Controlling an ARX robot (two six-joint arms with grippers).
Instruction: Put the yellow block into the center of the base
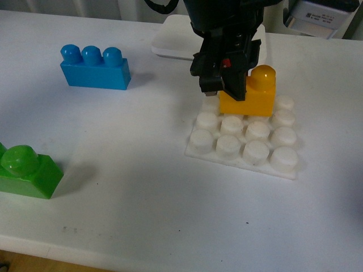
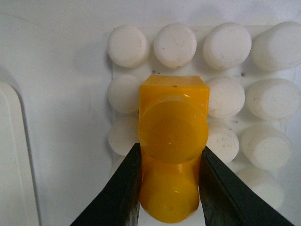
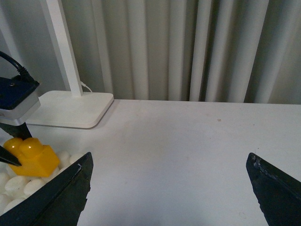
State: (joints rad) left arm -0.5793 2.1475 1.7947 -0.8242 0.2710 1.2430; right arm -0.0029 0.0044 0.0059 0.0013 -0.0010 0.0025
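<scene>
The yellow block [image 1: 256, 93] stands over the far rows of the white studded base [image 1: 244, 141], near its middle. My left gripper [image 1: 227, 85] is shut on it from above, black fingers pressed to both sides of its near stud. In the left wrist view the yellow block [image 2: 173, 141] sits between the two black fingers [image 2: 123, 188], with the base [image 2: 273, 99] and its studs around it. From the right wrist view the yellow block [image 3: 30, 157] shows at the edge, on the base [image 3: 19, 186]. My right gripper [image 3: 169, 188] is open above bare table, off the front view.
A blue three-stud brick [image 1: 95, 67] lies at the far left, a green brick [image 1: 25, 170] at the near left edge. A white lamp stand [image 1: 176, 39] sits behind the base; the lamp stand [image 3: 70, 108] and its post also show in the right wrist view, curtains behind.
</scene>
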